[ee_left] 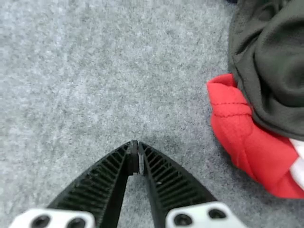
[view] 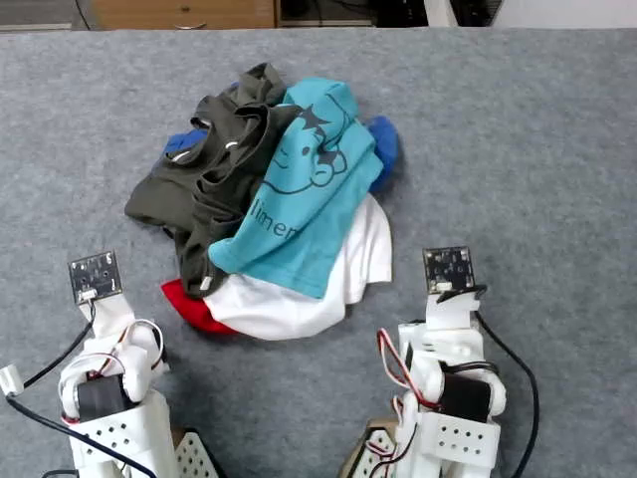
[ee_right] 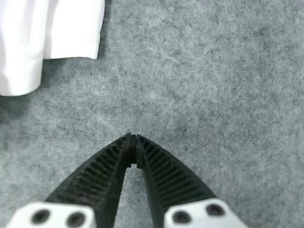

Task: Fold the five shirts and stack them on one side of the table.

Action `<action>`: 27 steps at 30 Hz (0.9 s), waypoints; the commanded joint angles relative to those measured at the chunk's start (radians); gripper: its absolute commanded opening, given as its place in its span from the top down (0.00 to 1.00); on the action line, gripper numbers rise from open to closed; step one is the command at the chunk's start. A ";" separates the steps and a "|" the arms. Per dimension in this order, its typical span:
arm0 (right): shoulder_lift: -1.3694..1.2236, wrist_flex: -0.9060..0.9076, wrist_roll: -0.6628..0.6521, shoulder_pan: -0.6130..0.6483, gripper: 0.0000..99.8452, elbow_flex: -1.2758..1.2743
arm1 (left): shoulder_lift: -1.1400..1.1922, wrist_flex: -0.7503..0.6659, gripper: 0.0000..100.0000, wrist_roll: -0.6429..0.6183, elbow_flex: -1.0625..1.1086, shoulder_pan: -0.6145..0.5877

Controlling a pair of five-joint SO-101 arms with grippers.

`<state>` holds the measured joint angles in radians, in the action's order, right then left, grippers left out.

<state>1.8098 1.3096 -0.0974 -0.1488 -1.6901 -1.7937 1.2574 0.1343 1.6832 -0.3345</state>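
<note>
Shirts [view: 279, 199] heaped mid-table [view: 537, 159]: teal shirt [view: 299, 199] on top, over white shirt [view: 299, 299], dark shirt [view: 199, 189], red shirt [view: 189, 304] and blue shirt [view: 383, 144]. I've got my left gripper [ee_left: 134, 145] pinched closed, holding nothing, near the red; my right gripper [ee_right: 132, 138] likewise, near the white.

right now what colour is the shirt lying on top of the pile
Teal, with a dark cartoon face and lettering: the top shirt, clearest in the high view.
</note>
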 commanded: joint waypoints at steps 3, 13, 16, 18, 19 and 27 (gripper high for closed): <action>0.087 0.006 0.009 0.004 0.99 0.001 | -0.008 0.003 0.98 0.000 0.009 -0.011; 0.087 0.006 0.009 0.004 0.99 0.001 | -0.008 0.003 0.98 0.000 0.009 -0.006; 0.087 0.006 0.009 0.004 0.99 0.001 | -0.008 0.003 0.98 0.000 0.009 -0.008; 0.087 0.006 0.009 0.004 0.99 0.001 | -0.008 0.003 0.98 0.000 0.009 -0.008; 0.087 0.006 0.009 0.004 0.99 0.001 | -0.008 0.003 0.98 0.000 0.009 -0.008; 0.087 0.006 0.009 0.004 0.99 0.001 | -0.008 0.003 0.98 -0.002 0.008 0.097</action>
<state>1.8098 1.3096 -0.0974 -0.1488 -1.6901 -1.7937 1.2574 0.1343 1.6832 -0.2900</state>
